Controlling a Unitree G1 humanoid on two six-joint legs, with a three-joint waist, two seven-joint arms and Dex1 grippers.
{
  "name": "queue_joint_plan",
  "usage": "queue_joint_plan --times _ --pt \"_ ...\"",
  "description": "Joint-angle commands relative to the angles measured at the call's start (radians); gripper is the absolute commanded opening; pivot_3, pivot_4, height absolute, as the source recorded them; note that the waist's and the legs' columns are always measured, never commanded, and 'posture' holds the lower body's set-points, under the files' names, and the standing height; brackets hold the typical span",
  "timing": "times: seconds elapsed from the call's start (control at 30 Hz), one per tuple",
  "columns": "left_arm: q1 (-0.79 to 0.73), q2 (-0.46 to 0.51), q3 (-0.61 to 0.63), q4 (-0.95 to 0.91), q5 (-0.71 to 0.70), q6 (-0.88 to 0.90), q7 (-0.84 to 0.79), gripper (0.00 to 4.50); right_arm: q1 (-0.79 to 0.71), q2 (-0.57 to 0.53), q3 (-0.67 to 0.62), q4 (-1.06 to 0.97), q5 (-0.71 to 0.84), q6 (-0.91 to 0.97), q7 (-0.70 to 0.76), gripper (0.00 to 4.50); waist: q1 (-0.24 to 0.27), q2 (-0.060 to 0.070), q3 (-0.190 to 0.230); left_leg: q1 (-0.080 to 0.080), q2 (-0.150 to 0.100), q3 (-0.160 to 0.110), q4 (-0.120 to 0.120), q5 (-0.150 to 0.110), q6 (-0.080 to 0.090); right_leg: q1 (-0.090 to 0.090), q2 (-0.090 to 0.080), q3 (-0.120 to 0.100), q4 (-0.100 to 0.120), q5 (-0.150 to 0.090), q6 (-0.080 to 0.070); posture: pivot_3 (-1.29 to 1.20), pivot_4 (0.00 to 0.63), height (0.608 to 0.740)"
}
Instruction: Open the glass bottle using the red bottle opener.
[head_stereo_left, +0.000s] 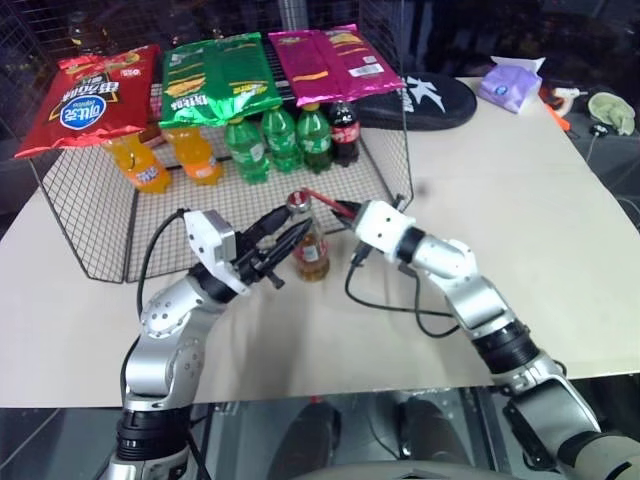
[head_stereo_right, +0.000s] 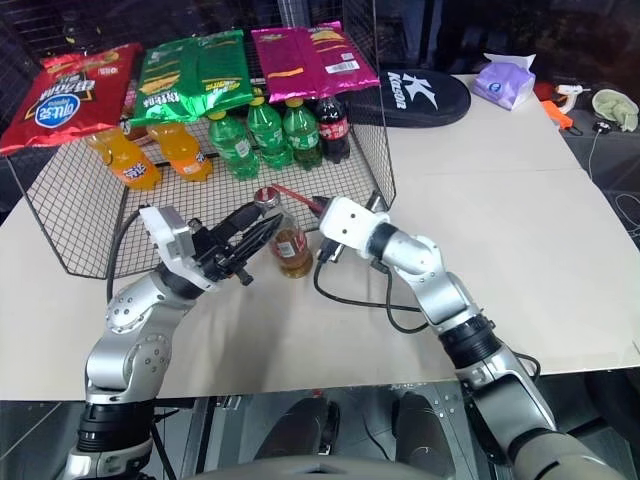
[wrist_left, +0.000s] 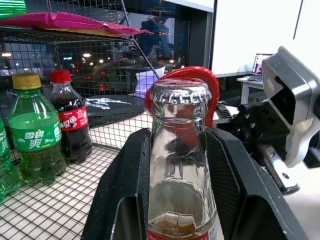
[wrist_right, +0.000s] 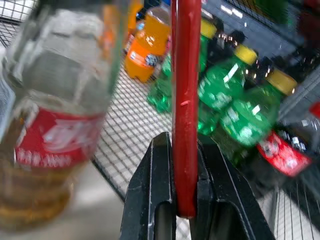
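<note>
You had the bottle (head_stereo_left: 311, 250) standing on the table by the wire rack, clamped in the left gripper (head_stereo_left: 282, 245), while the right gripper (head_stereo_left: 340, 210), pinching the opener (head_stereo_left: 318, 197), needed its ring hooked squarely under the cap

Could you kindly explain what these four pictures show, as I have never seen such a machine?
It is a humanoid robot with two arms ending in two-fingered grippers. Two pictures come from its head, looking down on a table; the other two come from cameras on its wrists. The left gripper holds the glass bottle upright, its cap on. The right gripper is shut on the red bottle opener, whose ring head sits at the cap. Behind stands a wire rack of plastic drink bottles, with snack bags on top.
</note>
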Motion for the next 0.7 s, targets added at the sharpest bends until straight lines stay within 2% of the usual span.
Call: queue_joint_plan --times 0.03,0.5,0.7 --pt "0.003 0.005 -0.025 0.011 0.006 0.012 -0.011 1.12 -0.031 0.008 0.007 0.01 -0.056 -0.108 -0.047 0.0 0.0 0.0 0.0 0.0 0.0 0.0 0.0 0.0 0.0 0.0 0.0 0.0 0.0 0.0 0.0 0.0 0.15 0.74" --pt "-0.008 0.003 -0.028 0.021 -0.002 0.021 -0.019 1.12 -0.082 -0.02 0.062 0.15 -0.263 -0.321 -0.145 0.0 -0.001 0.0 0.0 0.001 0.0 0.0 0.0 0.0 0.0 0.0 0.0 0.0 0.0 0.0 0.0 0.0 0.15 0.74" --pt "-0.013 0.0 -0.032 0.024 -0.001 0.022 -0.022 1.12 -0.138 0.009 0.065 0.288 -0.347 -0.414 -0.296 0.0 -0.002 0.0 0.0 0.001 0.0 0.0 0.0 0.0 0.0 0.001 0.0 0.0 0.0 0.0 0.0 0.0 0.15 0.74"
